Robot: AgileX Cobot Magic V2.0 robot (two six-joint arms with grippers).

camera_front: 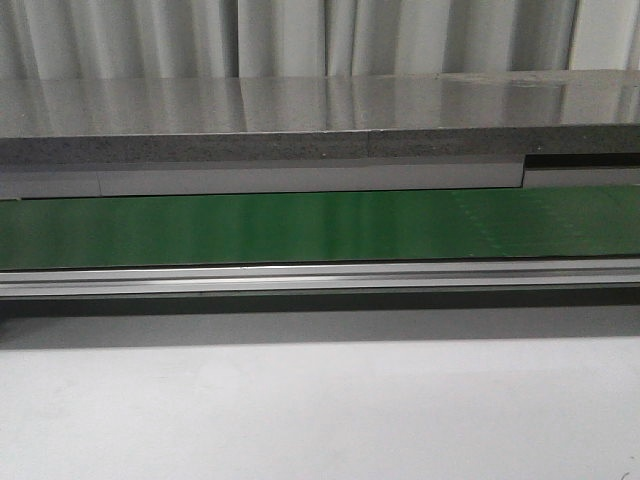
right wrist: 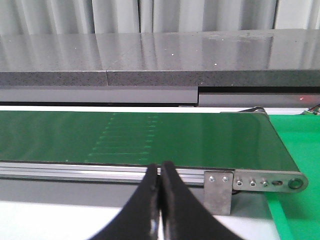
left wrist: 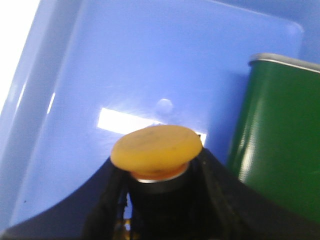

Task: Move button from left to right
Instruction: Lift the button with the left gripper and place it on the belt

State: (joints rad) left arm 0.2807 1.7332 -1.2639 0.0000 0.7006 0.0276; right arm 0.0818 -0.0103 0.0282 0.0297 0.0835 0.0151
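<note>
Conveyor belt point(camera_front: 320, 228): long green band on a silver rail, running across the whole front view and cut off at both side edges there. The right wrist view shows its end roller and a bolted metal bracket point(right wrist: 218, 189); the left wrist view shows only a blurred green edge of it.

Grey slab point(camera_front: 300, 120): speckled, glossy top, behind the belt; pale curtain point(camera_front: 300, 35) behind that, upper part out of frame.

White table point(camera_front: 320, 410): in front of the belt, bare where visible. Neither arm appears in the front view.

Blue tray point(left wrist: 150, 60): beside the belt's edge in the left wrist view; only one corner and part of the floor show, the remainder out of frame, with a bright glare patch on the floor.

Left gripper point(left wrist: 157, 200): black fingers closed on the button's body, one on each side; tips dark and hard to make out.

Right gripper point(right wrist: 160, 200): just in front of the belt's rail, fingers pressed together with nothing between them.

Button point(left wrist: 156, 146): yellow-orange cap, slightly blurred, over a light band; black body mostly hidden between the left fingers. Held over the tray floor; whether it touches the floor cannot be told.
</note>
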